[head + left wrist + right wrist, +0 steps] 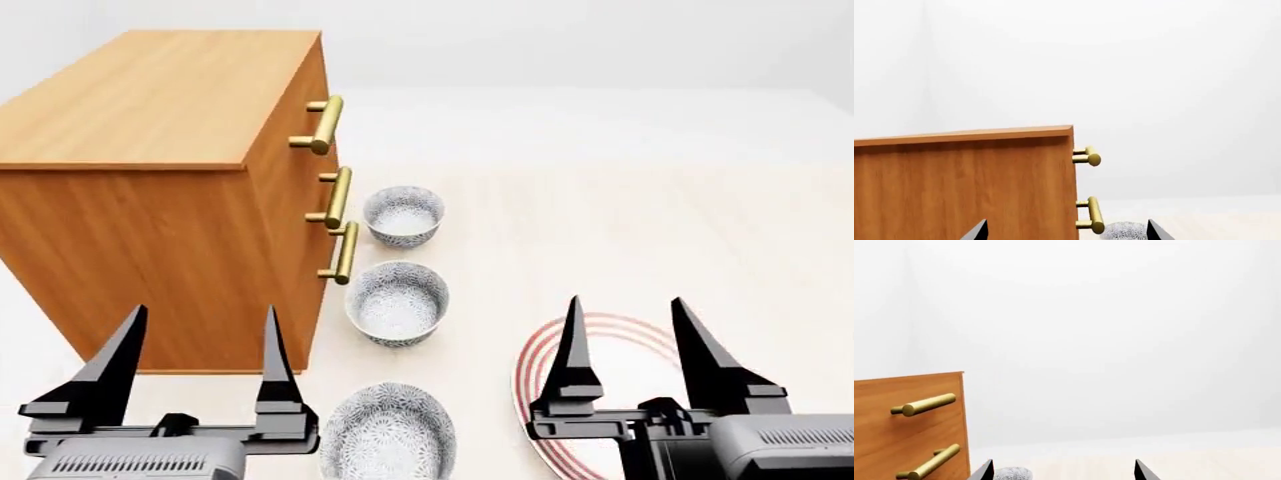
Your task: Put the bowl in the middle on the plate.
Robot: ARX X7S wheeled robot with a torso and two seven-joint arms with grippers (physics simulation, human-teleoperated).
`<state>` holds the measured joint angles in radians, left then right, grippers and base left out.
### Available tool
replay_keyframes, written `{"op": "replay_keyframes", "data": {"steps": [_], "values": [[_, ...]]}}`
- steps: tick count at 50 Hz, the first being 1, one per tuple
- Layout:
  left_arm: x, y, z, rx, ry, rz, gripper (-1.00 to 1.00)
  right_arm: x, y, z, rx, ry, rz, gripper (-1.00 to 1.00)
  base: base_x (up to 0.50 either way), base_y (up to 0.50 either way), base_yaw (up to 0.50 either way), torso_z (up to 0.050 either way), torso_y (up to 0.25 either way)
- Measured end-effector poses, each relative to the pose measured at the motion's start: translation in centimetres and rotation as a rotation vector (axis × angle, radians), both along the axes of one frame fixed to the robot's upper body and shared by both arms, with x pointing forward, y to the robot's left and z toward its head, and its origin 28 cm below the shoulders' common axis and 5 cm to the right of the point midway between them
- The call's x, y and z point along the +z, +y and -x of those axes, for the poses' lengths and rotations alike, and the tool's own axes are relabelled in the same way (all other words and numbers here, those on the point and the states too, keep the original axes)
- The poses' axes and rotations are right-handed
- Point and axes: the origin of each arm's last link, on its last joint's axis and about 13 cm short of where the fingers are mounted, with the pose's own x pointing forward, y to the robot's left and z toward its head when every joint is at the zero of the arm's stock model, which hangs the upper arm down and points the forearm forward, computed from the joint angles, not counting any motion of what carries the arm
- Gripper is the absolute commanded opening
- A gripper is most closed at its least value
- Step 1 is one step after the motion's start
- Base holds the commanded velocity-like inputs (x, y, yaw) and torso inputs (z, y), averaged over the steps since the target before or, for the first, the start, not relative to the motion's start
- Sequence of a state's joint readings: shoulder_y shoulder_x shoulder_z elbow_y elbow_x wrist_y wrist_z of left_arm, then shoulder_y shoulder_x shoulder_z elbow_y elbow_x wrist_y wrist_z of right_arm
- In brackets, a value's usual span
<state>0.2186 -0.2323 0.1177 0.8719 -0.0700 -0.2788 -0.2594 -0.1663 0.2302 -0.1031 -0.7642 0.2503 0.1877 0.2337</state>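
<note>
The plate (627,335) seems about half hidden behind the right gripper (625,325).

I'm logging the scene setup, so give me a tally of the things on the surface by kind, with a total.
Bowls: 3, namely the far bowl, the middle bowl and the near bowl
Plates: 1, the red-ringed plate
Wooden drawer cabinets: 1, the cabinet
Total: 5

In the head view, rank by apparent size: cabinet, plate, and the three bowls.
1. Cabinet, easily largest.
2. Plate, partly hidden by the right gripper.
3. Nearest bowl, cut off by the frame.
4. Middle bowl.
5. Farthest bowl.
Distance may explain the bowls' differences.
</note>
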Motion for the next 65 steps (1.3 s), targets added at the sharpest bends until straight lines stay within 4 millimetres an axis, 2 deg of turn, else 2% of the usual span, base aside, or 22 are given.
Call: {"op": "replay_keyframes", "data": {"steps": [16,30,56,65], "values": [[0.1,0.1,0.1,0.0,-0.005,0.005,1.0,0.0,0.0,0.1,0.003,-0.006,0.001,1.0,0.0,0.0,0.0,0.0,0.0],[1.4,-0.2,1.4,-0.017,-0.053,0.009,1.0,0.3,0.0,0.4,0.001,-0.02,-0.001,1.0,0.0,0.0,0.0,0.0,0.0],[1.8,-0.4,1.8,-0.043,-0.068,0.022,1.0,0.4,0.1,0.4,0.007,-0.02,0.0,1.0,0.0,0.0,0.0,0.0,-0.244],[1.8,-0.4,1.9,-0.048,-0.071,0.026,1.0,0.4,0.1,0.4,0.01,-0.019,0.001,1.0,0.0,0.0,0.0,0.0,-0.019]]}}
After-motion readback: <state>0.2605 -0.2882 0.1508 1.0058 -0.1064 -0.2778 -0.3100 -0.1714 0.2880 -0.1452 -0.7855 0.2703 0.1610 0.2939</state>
